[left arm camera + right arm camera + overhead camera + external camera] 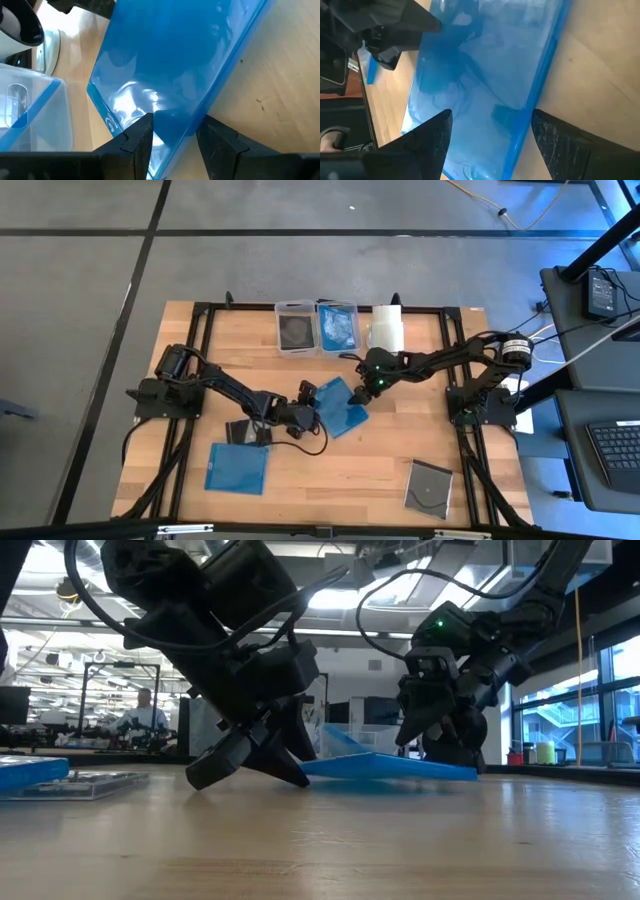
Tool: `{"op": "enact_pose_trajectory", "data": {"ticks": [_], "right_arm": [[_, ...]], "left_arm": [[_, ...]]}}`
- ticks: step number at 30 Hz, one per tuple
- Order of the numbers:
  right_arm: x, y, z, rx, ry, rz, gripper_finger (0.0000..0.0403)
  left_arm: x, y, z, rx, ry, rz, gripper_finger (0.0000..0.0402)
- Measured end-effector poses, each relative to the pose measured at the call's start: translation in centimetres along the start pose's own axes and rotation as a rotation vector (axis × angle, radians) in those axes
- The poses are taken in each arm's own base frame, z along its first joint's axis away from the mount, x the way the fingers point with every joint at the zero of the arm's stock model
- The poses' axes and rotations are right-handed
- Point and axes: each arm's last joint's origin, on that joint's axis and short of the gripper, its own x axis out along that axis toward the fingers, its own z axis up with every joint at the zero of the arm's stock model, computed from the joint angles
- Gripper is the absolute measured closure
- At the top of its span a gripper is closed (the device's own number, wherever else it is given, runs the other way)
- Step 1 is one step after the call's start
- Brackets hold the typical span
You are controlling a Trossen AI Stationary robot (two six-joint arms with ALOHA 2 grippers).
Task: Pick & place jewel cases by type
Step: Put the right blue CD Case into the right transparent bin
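Blue jewel case (343, 406): mid-table, tilted, one corner clamped in the left end effector (306, 411), opposite edge lying between the spread-apart fingers of the right end effector (375, 383); both arms at the case, its diagonal running between them.

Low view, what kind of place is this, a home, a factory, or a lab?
Most likely a robotics lab or open workshop. Behind the wooden table runs a large room with strip ceiling lights, a person at a far bench, and a side desk with a keyboard.
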Motion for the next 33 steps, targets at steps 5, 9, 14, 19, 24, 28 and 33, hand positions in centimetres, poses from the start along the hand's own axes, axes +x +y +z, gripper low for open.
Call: {"op": "enact_pose_trajectory", "data": {"ticks": [5,9,14,19,24,28,33], "right_arm": [[0.0,-0.2,-0.1,0.011,0.002,-0.039,0.013],[0.0,-0.2,-0.1,0.006,0.004,-0.045,0.013],[0.0,-0.1,-0.1,-0.016,0.001,-0.046,0.013],[-0.1,-0.2,-0.1,-0.033,0.0,-0.052,0.013],[-0.1,-0.2,-0.1,-0.04,0.0,-0.055,0.013],[-0.1,-0.2,-0.1,-0.04,0.0,-0.056,0.013],[-0.1,-0.2,-0.1,-0.045,-0.001,-0.058,0.013]], "left_arm": [[-0.2,-0.2,0.3,0.045,-0.009,0.018,0.0258],[-0.5,-0.4,0.6,0.085,-0.01,0.074,0.0259],[-1.0,-0.9,1.4,0.156,-0.034,0.135,0.0259],[-1.4,-1.2,1.7,0.205,-0.028,0.174,0.0259],[-1.8,-1.6,1.9,0.253,-0.008,0.215,0.0286],[-2.1,-2.0,2.1,0.271,-0.022,0.203,0.0328],[-2.2,-2.0,2.1,0.272,-0.021,0.21,0.0362]]}}
